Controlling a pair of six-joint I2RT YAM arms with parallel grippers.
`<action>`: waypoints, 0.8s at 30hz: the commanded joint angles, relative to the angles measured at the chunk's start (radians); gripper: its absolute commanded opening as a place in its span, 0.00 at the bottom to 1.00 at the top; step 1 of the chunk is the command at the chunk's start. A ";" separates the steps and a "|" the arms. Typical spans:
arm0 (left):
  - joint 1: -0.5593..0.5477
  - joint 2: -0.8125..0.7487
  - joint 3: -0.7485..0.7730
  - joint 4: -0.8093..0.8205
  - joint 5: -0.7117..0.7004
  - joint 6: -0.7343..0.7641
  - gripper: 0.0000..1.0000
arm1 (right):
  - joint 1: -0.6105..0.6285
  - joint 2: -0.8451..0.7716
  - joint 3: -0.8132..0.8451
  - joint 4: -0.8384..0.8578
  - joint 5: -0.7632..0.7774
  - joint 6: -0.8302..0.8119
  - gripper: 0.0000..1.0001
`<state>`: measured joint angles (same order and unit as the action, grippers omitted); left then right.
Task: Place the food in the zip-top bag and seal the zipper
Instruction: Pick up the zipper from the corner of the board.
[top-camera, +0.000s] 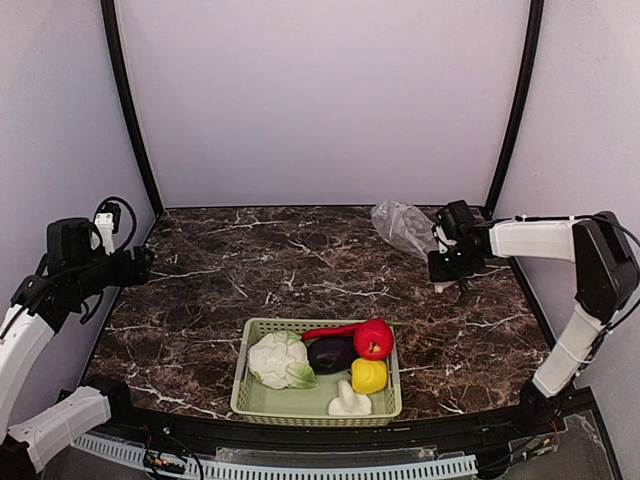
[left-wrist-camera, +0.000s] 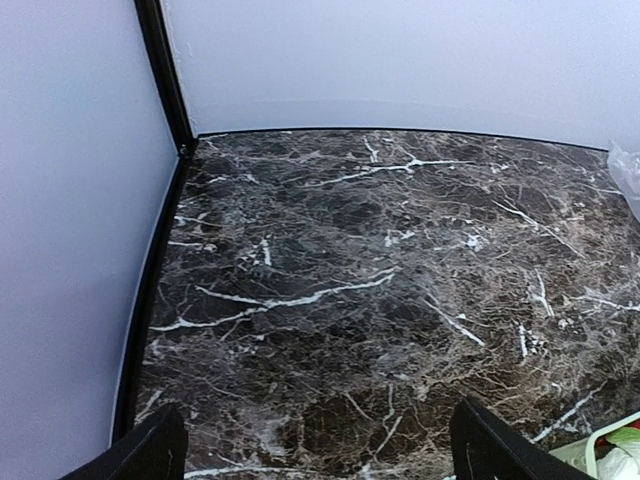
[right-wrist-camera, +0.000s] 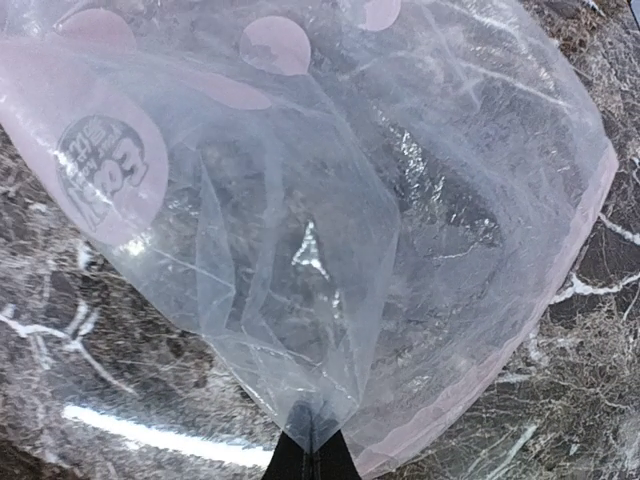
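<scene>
Right pincer (right-wrist-camera: 310, 448) is clenched on a pinched fold of the zip-top bag (right-wrist-camera: 350, 200), whose pinkish zipper (right-wrist-camera: 588, 210) curves along one side; the bag sits bunched at the far right corner of the counter (top-camera: 200, 300). Left pincer (left-wrist-camera: 320, 455) hangs released and empty over the counter's left edge, well apart from the bag. All the food is in the green basket (top-camera: 243, 372) at the middle of the near edge: cauliflower (top-camera: 280, 360), eggplant (top-camera: 332, 354), red pepper (top-camera: 375, 340), red chili (top-camera: 328, 331), yellow pepper (top-camera: 369, 376), mushroom (top-camera: 349, 404).
</scene>
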<state>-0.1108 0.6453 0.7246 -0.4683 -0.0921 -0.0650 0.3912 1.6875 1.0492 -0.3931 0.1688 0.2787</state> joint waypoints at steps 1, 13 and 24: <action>-0.028 0.035 0.059 -0.034 0.194 -0.138 0.91 | 0.008 -0.121 0.046 -0.040 -0.100 0.039 0.00; -0.421 0.173 0.149 0.151 0.207 -0.499 0.90 | 0.084 -0.359 0.090 -0.058 -0.415 0.225 0.00; -0.836 0.411 0.245 0.301 0.044 -0.626 0.89 | 0.307 -0.286 0.167 0.037 -0.416 0.362 0.00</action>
<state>-0.8829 1.0149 0.9569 -0.2592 0.0021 -0.6025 0.6220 1.3544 1.1522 -0.4316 -0.2451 0.5808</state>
